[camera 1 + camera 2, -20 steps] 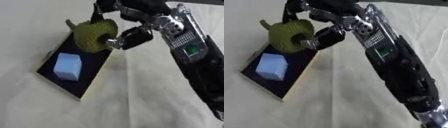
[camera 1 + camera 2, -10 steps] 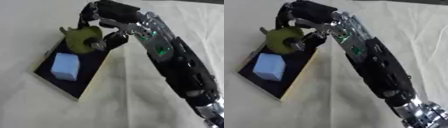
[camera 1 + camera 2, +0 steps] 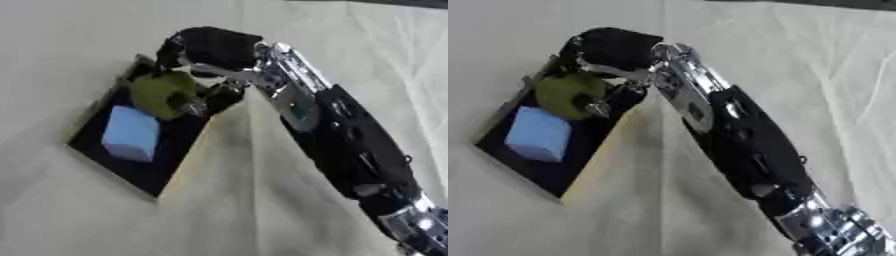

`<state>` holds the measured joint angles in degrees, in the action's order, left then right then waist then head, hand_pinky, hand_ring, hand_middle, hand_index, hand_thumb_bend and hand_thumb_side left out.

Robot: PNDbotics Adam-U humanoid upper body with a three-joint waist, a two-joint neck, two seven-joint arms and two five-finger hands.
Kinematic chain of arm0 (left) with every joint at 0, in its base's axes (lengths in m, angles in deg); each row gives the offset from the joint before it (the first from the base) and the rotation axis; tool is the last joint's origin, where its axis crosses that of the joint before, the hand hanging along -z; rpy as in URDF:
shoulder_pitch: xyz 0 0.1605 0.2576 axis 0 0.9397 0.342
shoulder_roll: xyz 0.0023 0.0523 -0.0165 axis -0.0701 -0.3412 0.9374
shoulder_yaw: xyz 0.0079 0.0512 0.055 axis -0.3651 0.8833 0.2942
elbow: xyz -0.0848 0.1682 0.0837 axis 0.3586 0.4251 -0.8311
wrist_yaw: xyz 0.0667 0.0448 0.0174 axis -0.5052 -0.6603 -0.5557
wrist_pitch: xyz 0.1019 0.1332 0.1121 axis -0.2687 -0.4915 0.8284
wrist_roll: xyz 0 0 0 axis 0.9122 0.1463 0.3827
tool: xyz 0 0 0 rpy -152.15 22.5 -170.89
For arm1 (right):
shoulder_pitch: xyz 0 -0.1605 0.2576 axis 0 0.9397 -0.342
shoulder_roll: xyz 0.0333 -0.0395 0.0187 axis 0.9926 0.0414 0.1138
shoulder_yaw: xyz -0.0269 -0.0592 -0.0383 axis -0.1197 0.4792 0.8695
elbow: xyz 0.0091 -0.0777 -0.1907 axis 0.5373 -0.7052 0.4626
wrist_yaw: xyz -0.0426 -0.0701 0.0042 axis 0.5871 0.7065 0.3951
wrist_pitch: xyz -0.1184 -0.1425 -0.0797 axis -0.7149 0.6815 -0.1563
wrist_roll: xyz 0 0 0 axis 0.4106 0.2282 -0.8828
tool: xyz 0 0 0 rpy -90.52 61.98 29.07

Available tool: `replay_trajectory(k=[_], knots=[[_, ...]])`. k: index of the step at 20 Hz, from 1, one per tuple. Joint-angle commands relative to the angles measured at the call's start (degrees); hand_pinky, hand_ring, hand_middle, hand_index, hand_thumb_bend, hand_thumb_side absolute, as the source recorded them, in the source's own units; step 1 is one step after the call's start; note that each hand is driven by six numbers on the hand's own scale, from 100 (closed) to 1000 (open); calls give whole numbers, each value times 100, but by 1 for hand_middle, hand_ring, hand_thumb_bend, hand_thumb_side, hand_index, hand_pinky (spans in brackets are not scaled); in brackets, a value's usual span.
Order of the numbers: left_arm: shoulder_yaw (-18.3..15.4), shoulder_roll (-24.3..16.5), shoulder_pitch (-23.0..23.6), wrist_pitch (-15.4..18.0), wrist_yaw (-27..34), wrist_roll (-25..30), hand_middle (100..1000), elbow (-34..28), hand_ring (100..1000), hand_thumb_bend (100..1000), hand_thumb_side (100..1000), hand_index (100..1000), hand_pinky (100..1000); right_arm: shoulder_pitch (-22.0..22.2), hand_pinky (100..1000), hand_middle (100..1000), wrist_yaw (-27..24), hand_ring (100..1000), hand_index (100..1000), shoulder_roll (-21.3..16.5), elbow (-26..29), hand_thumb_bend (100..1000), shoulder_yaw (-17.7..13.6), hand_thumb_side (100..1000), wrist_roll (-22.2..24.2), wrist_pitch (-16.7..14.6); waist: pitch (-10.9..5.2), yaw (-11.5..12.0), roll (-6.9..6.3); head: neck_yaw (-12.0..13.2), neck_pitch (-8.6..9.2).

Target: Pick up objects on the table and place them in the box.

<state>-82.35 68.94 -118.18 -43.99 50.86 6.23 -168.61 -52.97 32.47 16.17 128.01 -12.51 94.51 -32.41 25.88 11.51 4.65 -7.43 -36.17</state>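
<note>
A shallow black box with pale walls lies tilted at the left of the cloth. Inside it sits a light blue cube. My right hand reaches in from the lower right and hovers over the box's far end, its fingers curled round a green round fruit-like object. The object is low inside the box, just beyond the blue cube. My left hand does not show in either view.
A cream cloth with folds covers the table all around the box. My right forearm crosses the cloth diagonally on the right side.
My right hand has carried the green object down and leftward, from above the box's far edge into the box beside the blue cube. The view has hardly shifted.
</note>
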Motion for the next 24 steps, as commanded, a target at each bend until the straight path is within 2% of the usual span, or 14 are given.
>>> replay_trajectory(k=[1, 2, 4, 6, 9, 13, 15, 16, 17, 18, 19, 22, 23, 24], knots=[[-4, -64, -45, -4, 19, 8, 970, -72, 920, 100, 672, 868, 903, -69, 957, 841, 160, 980, 965, -62, 257, 194, 29, 141, 327, -242, -119, -5, -50, -3, 51], [-4, -63, -46, -2, 19, 9, 970, -71, 920, 100, 672, 868, 903, -67, 965, 862, 166, 1000, 975, -65, 319, 247, 20, 255, 421, -296, -120, -7, -52, -2, 50], [-2, -60, -50, 0, 20, 8, 970, -68, 920, 100, 672, 868, 903, -67, 971, 875, 126, 1000, 985, -75, 454, 318, -11, 369, 511, -345, -122, -11, -57, -1, 49], [5, -54, -51, -3, 22, 9, 970, -68, 920, 100, 672, 868, 903, -65, 975, 883, 38, 1000, 998, -91, 583, 336, -49, 397, 537, -333, -129, -17, -59, 0, 51], [10, -43, -50, -12, 26, 3, 969, -74, 920, 100, 672, 868, 903, -54, 978, 885, -177, 1000, 1000, -107, 772, 326, -105, 376, 573, -223, -141, -25, -64, 2, 57], [12, -28, -52, -14, 34, -23, 968, -84, 919, 100, 672, 868, 902, -43, 971, 865, -660, 1000, 1000, -136, 1105, 262, -198, 286, 662, 15, -157, -34, -75, 7, 65], [11, -20, -50, -15, 35, -39, 967, -89, 919, 100, 672, 868, 902, -29, 965, 849, -977, 999, 1000, -175, 1284, 122, -269, 200, 694, 200, -167, -43, -83, 12, 71], [9, -16, -49, -13, 37, -50, 966, -93, 918, 100, 672, 868, 901, -15, 962, 840, -1180, 991, 994, -212, 1387, 100, -322, 138, 680, 325, -174, -51, -88, 19, 76], [4, -13, -45, -11, 38, -68, 966, -96, 918, 100, 672, 867, 901, 11, 957, 827, -1489, 981, 978, -278, 1529, 100, -402, 100, 618, 518, -185, -63, -93, 33, 86], [0, -11, -41, -10, 37, -86, 965, -100, 918, 100, 672, 867, 901, 41, 952, 817, -1834, 972, 964, -361, 1686, 100, -465, 100, 560, 732, -194, -73, -96, 48, 95], [-5, -10, -33, -8, 34, -104, 965, -104, 917, 100, 672, 867, 901, 91, 945, 801, -2255, 960, 943, -470, 1863, 100, -556, 140, 453, 966, -208, -93, -101, 76, 107], [-12, -2, -17, -8, 25, -158, 962, -121, 916, 100, 672, 867, 900, 332, 923, 773, -3623, 928, 934, -943, 2453, 100, -848, 314, 45, 1616, -246, -154, -112, 161, 112], [-13, 3, -17, -6, 26, -181, 961, -129, 915, 100, 672, 867, 899, 463, 911, 764, -4086, 910, 919, -1128, 2623, 100, -964, 474, -167, 1782, -258, -177, -118, 181, 115], [-16, 3, -19, -2, 28, -206, 960, -139, 914, 100, 672, 867, 899, 626, 909, 758, -4597, 904, 910, -1326, 2779, 100, -1087, 360, -468, 1882, -269, -200, -123, 199, 121]])
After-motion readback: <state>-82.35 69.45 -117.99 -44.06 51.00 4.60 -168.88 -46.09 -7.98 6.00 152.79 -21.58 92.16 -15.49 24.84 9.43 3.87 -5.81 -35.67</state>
